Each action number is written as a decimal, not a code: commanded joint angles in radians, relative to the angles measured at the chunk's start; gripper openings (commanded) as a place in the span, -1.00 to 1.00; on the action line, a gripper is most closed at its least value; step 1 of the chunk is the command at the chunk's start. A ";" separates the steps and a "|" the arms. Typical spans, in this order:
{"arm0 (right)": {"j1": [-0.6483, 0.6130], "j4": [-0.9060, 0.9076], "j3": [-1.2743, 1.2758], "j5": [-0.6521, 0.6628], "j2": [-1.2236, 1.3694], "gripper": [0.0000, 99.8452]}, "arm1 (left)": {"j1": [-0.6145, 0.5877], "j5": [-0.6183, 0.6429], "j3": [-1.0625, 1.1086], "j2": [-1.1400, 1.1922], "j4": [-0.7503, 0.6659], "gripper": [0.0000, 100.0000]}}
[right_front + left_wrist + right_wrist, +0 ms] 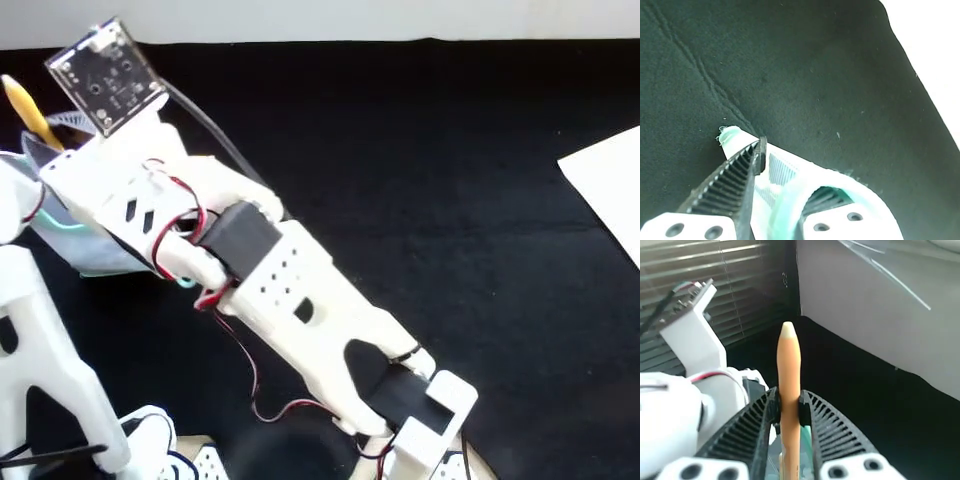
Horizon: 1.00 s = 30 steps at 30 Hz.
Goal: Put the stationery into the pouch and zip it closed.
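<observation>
The right gripper is clenched on the pencil, its two ribbed fingers pinching the shaft partway along. The pencil's long axis runs across the jaws: the pale blunt end sticks up above the grip, and the other end hangs down below the fingers towards the pouch. In the high view the pale end pokes up at a slant at the far-left edge of the black table, just beyond the end of the long arm that crosses from the lower right, so that arm is most likely the right one. The pouch lies directly beneath it, and a sliver of its teal rim shows between the right fingers, close under the grip. The left gripper is clamped on the pouch's teal-edged mesh border, and one corner of the pouch hangs just above the cloth. Everything probably turns on the pencil's axis meeting the held opening, and the shaft's lower end already points down to the pouch. How wide the mouth gapes cannot be told.
</observation>
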 commanded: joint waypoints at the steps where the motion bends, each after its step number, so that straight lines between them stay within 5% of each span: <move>1: 0.041 -0.074 0.074 0.008 -0.008 -0.99 | -0.031 0.000 -0.002 0.038 -0.011 -0.99; 8: 0.059 -0.117 0.127 0.011 -0.010 -0.95 | -0.030 0.000 -0.001 0.039 -0.011 -0.99; 15: 0.051 -0.031 0.088 0.008 -0.015 -0.45 | -0.030 0.000 0.002 0.039 -0.011 -0.99; 30: 0.073 0.225 -0.196 0.008 -0.015 -0.45 | -0.030 -0.002 0.002 0.039 -0.011 -0.99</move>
